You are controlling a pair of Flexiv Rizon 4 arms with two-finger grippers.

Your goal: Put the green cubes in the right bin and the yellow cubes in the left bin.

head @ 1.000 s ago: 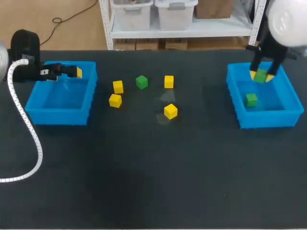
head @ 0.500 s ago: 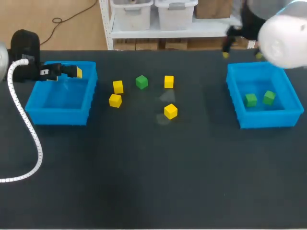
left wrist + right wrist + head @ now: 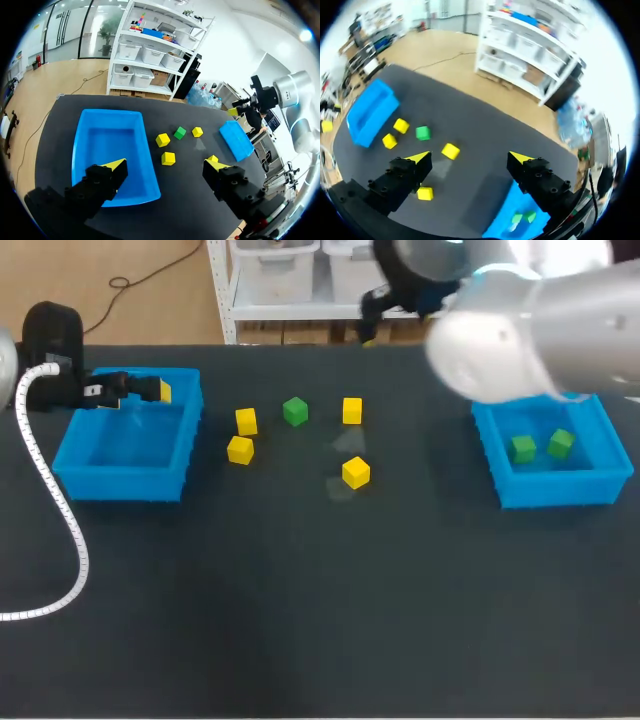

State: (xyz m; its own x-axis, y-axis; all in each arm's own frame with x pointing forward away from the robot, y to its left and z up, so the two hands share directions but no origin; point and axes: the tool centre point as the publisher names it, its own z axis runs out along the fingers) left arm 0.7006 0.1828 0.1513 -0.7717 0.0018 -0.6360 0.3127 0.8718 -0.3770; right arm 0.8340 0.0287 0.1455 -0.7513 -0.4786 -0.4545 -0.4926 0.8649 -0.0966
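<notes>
my left gripper [image 3: 158,391] hangs over the back rim of the left bin [image 3: 120,485]. my right arm [image 3: 520,335] sweeps in above the right bin [image 3: 550,492], and my right gripper [image 3: 370,330] is at the table's far edge. two green cubes [image 3: 522,448] lie in the right bin. between the bins sit four yellow cubes [image 3: 355,472] and a lone green cube [image 3: 295,411].

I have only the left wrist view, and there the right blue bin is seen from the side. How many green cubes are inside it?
Observer: Two green cubes lie inside the right blue plastic bin, near each other and not stacked.
Operator: Thank you. Does the right gripper carry any cube at this moment?
Observer: No. The right wrist view shows the right gripper open, with nothing between its fingers.
</notes>
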